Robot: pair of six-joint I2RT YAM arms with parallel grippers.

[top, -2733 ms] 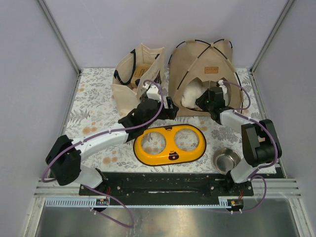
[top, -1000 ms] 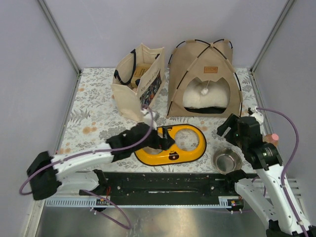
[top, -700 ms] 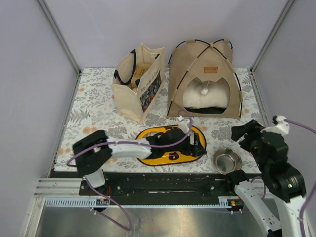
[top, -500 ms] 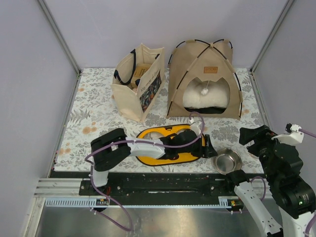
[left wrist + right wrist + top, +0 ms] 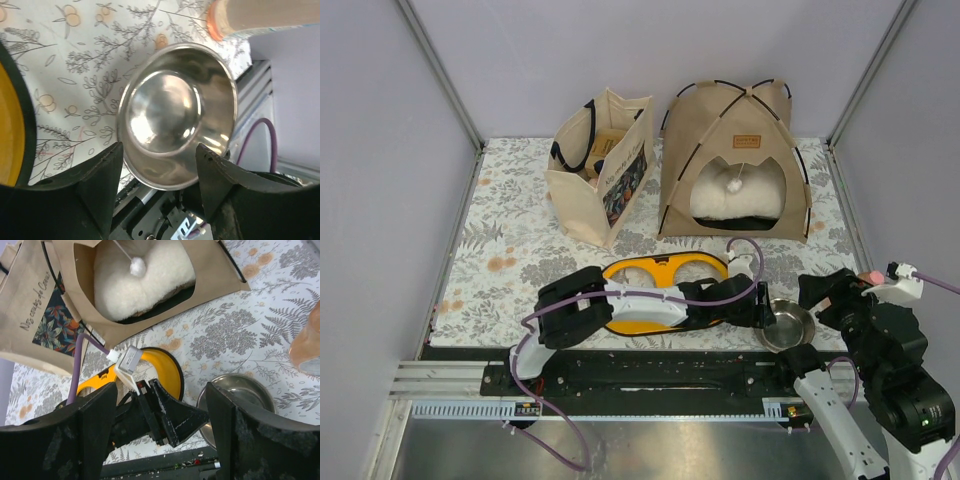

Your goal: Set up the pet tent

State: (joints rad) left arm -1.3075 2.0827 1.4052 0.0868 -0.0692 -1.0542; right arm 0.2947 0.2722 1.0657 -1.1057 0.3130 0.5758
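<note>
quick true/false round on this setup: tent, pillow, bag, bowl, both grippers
The tan canvas tent with black poles stands upright at the table's back. True.
The cream fluffy pillow lies outside the tent. False: it lies inside.
The left gripper is open over the round steel bowl. True.
The beige tote bag stands right of the tent. False: left of it.
The right gripper holds the yellow two-hole feeder. False: it is open and empty.

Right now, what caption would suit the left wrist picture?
Left gripper, jaws open, framing a steel bowl on the flowered tablecloth.
</note>
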